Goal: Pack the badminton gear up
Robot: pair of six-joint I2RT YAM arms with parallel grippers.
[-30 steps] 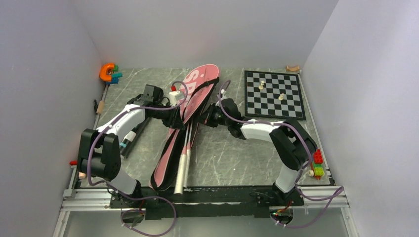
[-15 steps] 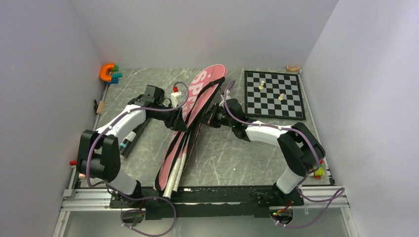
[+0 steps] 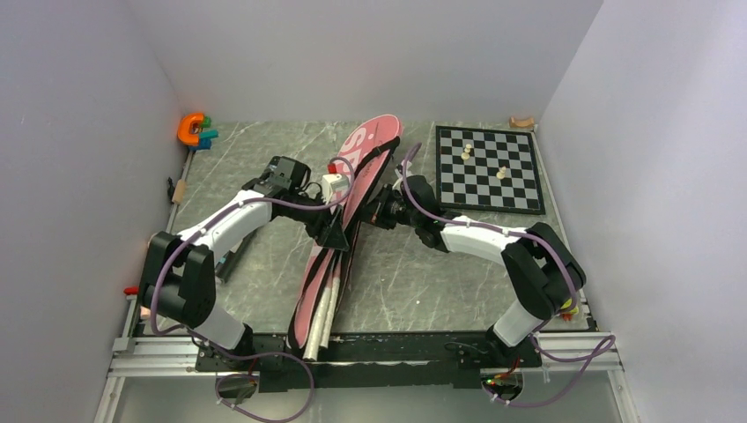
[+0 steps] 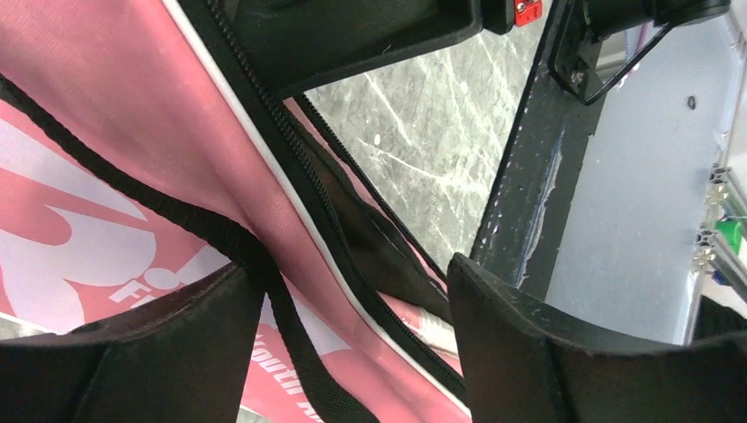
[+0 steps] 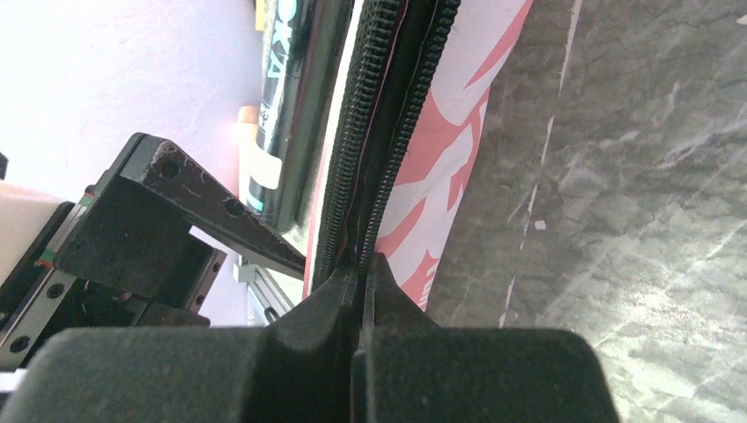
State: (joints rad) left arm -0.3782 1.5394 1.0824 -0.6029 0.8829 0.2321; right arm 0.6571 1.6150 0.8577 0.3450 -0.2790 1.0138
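The long pink racket bag (image 3: 357, 176) lies lengthwise down the middle of the table, tipped up on its edge. White racket handles (image 3: 321, 313) stick out of its near end. My left gripper (image 3: 336, 231) hangs open over the bag's middle. In the left wrist view the bag (image 4: 106, 132), its black strap (image 4: 176, 216) and its zipper (image 4: 291, 176) pass between the spread left gripper (image 4: 352, 352). My right gripper (image 3: 380, 211) is shut on the bag's right edge. The right wrist view has the right gripper (image 5: 363, 264) pinching the zipper edge (image 5: 388, 132). A black tube (image 3: 231, 257) lies under the left arm.
A chessboard (image 3: 489, 167) with a few pale pieces sits at the back right. An orange and teal toy (image 3: 195, 129) is in the back left corner. A small wooden piece (image 3: 521, 122) lies behind the board. The metal rail (image 3: 370, 345) borders the near edge.
My left gripper has opened and let go of the bag while shifting right. The bag has tipped further onto its edge and its near end has swung right. The right gripper stays shut on it.
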